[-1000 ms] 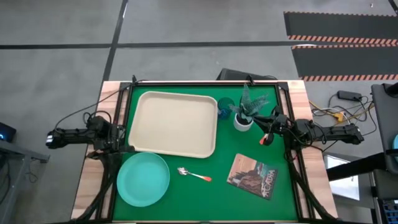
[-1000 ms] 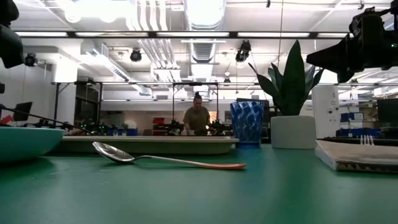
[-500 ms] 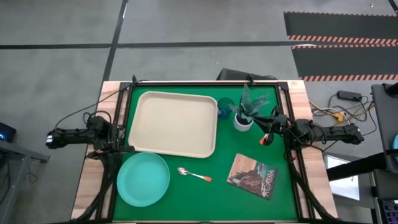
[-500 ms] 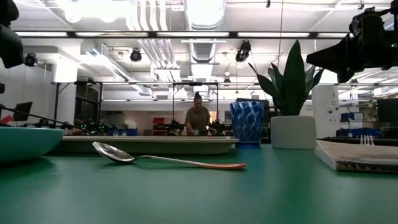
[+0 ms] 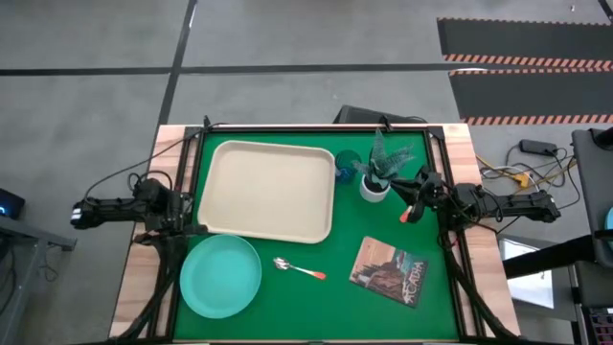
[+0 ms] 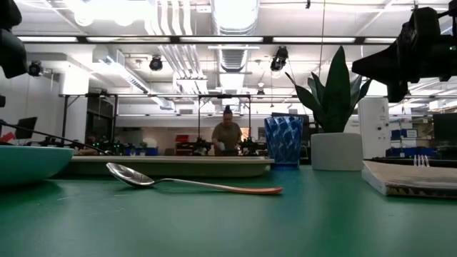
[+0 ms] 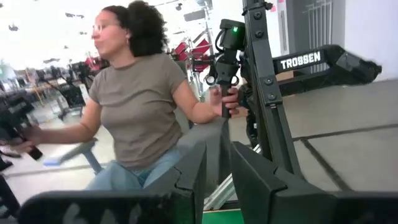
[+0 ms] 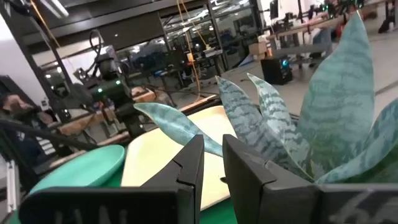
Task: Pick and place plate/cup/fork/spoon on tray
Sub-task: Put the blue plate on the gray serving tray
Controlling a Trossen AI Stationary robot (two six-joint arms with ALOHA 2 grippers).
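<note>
Tray point(image 5: 268, 187) not yet loaded; looks like fork pick in hand. Right gripper point(image 5: 418, 195) beside plant point(image 5: 375, 185), slightly spread, pinching nothing. Fork point(image 5: 410, 216) apparently just under its tip. Next: descend, straddle red handle, close. Left gripper point(image 5: 175, 213) parked off tray's left, slightly spread, unloaded.

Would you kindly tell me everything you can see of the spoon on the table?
The spoon is small, with a shiny silver metal bowl and a slim red-orange handle. It lies flat on the green table, bowl up. From above, its bowl points toward the plate and its handle toward the book; it sits between them, just in front of the tray, apart from all three. Neither claw is near it.
</note>
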